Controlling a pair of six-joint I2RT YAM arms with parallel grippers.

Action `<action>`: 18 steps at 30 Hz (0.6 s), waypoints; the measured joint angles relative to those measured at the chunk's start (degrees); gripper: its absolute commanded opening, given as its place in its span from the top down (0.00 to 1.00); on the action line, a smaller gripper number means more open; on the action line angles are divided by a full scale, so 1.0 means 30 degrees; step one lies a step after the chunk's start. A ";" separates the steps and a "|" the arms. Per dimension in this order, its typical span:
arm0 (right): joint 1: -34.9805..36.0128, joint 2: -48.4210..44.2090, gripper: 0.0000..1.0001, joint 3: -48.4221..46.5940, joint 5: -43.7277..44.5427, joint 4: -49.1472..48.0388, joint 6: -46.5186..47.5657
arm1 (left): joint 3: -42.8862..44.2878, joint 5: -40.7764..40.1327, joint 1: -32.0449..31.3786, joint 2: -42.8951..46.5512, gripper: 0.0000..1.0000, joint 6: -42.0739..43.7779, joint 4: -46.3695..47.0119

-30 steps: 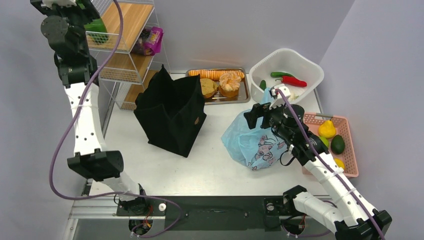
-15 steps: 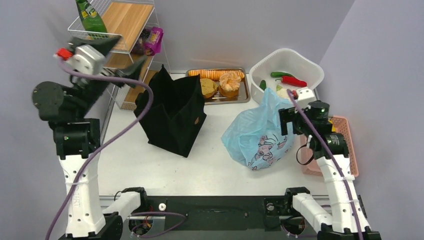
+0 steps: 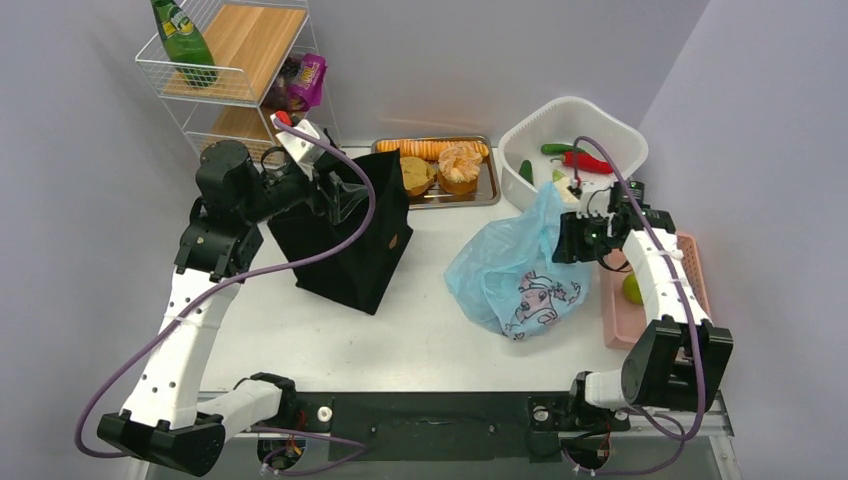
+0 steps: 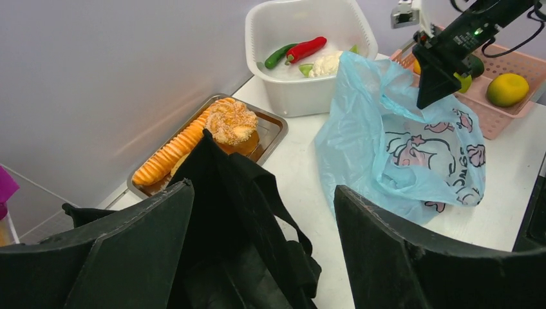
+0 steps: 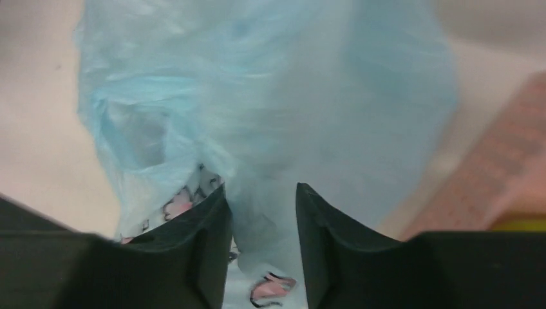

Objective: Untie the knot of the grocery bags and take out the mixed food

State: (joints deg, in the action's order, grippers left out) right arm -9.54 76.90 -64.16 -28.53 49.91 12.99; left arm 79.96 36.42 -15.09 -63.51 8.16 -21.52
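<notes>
Right gripper (image 3: 568, 238) is still closing on a gathered fold of the pale blue plastic bag (image 3: 510, 275), taking it at the bag's 2 o'clock shoulder just under the raised peak. In the wrist view the film fills the narrow gap between its fingers (image 5: 206, 257) (that picture is soft, so I cannot say whether the fingers touch it yet). The bag sits at about 4 o'clock on the table (image 3: 400, 340), between the black tote (image 3: 345, 250) at 10 o'clock and the pink basket (image 4: 523, 64) at 3 o'clock, with the white tub (image 4: 293, 96) beyond it at 1 o'clock. Left gripper (image 4: 264, 257) hangs wide open over the tote's mouth, holding nothing. I judge the film thin, slippery and easily torn, likely to stretch and slide rather than lift as one body. A hold therefore belongs on bunched material near the handles, not on a single layer, and any pull should be slow. The knot cannot be made out at the peak from these views. The bag's lower part bulges, so some weight probably rests there. The tote is stiffer, stands by itself, and is best taken at its rim.
</notes>
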 measured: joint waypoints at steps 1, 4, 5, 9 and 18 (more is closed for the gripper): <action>0.0437 0.0270 0.92 -0.0007 -0.0474 0.0138 0.0102 | 0.0000 0.0000 0.0000 0.0029 0.21 0.0029 0.0000; 0.2943 0.0364 1.00 -0.0517 -0.0940 0.0481 0.0204 | 0.0000 -0.0036 0.0000 0.0080 0.21 0.0036 -0.0066; 0.4386 0.0146 1.00 -0.0692 -0.0772 0.0262 0.0364 | -0.0029 -0.0066 0.0000 0.0095 0.21 0.0029 -0.0044; 1.0149 -0.1246 1.00 0.0153 0.0044 -0.0882 0.1566 | -0.0984 -0.0350 0.0000 0.0641 0.22 0.0051 0.0117; 1.4753 0.3453 0.94 0.5748 0.4925 -0.3417 0.4765 | -0.3796 -0.1464 -0.0036 0.1894 0.23 0.1107 -0.0291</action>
State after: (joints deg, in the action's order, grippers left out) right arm 34.72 87.26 -46.92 -13.76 39.66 27.29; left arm 68.58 32.03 -15.20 -57.82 11.49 -22.39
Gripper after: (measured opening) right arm 0.004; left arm 0.777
